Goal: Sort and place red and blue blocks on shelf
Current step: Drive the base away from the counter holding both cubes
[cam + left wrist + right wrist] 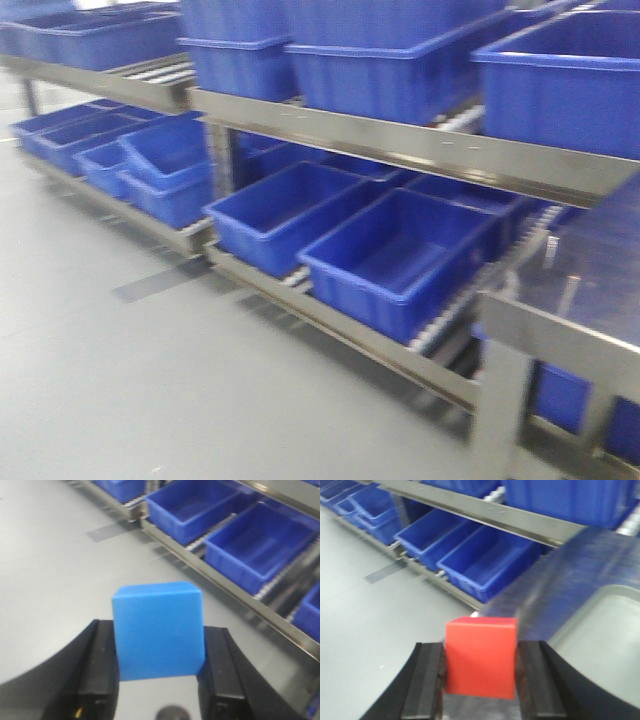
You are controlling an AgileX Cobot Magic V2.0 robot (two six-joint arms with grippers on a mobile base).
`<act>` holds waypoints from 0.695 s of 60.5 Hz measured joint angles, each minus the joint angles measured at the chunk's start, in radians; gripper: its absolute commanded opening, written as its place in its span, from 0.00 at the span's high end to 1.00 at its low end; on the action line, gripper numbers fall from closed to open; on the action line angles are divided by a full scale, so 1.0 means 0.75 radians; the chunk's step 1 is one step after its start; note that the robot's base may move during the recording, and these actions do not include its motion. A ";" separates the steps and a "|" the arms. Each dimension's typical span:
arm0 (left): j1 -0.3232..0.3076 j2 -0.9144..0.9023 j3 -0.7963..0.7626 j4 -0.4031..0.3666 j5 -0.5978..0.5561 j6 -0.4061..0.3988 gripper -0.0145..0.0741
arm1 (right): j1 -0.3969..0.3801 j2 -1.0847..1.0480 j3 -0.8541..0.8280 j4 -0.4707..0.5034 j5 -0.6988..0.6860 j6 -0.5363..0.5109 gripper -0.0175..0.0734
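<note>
In the left wrist view my left gripper is shut on the blue block, a bright blue cube held between the black fingers above the grey floor. In the right wrist view my right gripper is shut on the red block, which hangs over a metal edge. The shelf is a steel-framed rack with roller tracks; it runs across the front view and shows in both wrist views, well apart from both blocks. Neither gripper shows in the front view.
Large blue bins fill the shelf's lower and upper tiers. A grey rimmed tray lies at the right of the right wrist view, on a metal surface. Grey floor spreads to the left.
</note>
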 measured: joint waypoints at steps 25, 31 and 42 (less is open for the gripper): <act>0.000 0.000 0.000 0.000 0.000 0.000 0.70 | 0.000 0.000 0.000 0.000 0.000 0.000 0.75; 0.000 0.000 0.000 0.000 0.000 0.000 0.70 | 0.000 0.000 0.000 0.000 0.000 0.000 0.75; 0.000 0.000 0.000 0.000 0.000 0.000 0.70 | 0.000 0.000 0.000 0.000 0.000 0.000 0.75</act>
